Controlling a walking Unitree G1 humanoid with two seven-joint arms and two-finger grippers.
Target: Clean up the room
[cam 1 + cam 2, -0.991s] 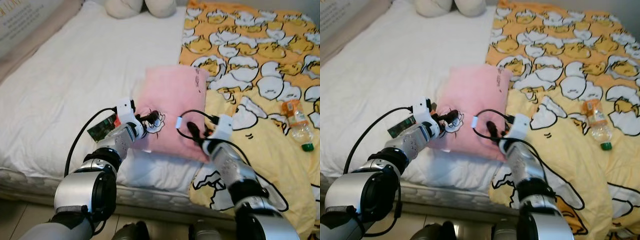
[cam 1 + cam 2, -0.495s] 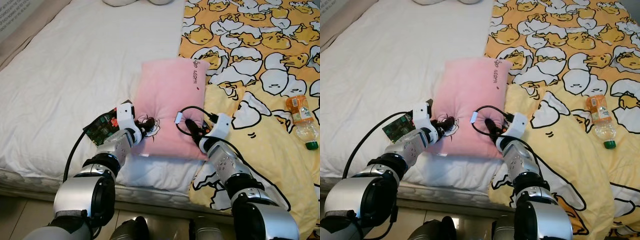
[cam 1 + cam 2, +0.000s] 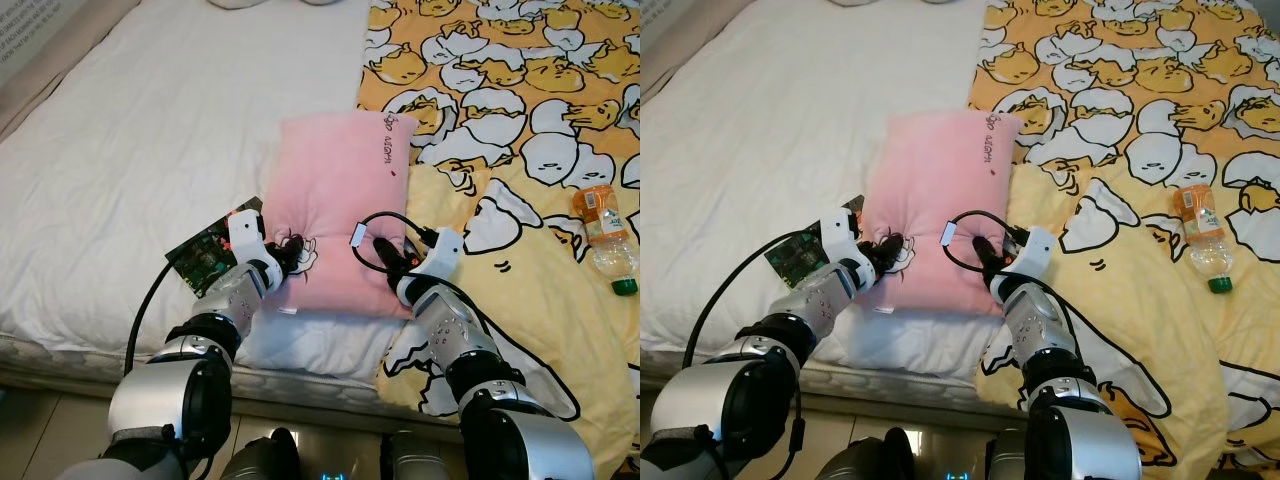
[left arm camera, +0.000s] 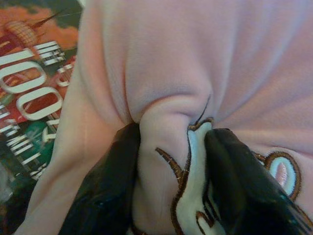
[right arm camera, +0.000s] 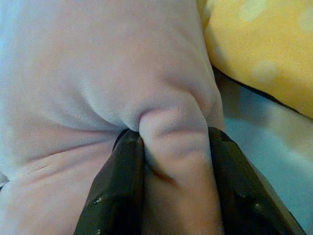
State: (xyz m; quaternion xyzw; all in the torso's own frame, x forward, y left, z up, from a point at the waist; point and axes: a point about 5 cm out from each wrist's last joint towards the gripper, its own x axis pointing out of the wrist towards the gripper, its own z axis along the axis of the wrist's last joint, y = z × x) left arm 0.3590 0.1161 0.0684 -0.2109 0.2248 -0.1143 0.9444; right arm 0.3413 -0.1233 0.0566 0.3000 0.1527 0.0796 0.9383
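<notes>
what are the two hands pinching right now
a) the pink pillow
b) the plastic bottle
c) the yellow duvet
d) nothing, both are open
a: the left hand and the right hand each have a fold of the pink pillow squeezed between their black fingers, while the plastic bottle lies apart on the yellow duvet.

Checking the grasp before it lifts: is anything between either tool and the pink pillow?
Nothing visible. The left tool and right tool each pinch a fold of the pink pillow directly, fabric bunched between the fingers. A book lies beside the left tool, partly under the pillow's edge.
</notes>
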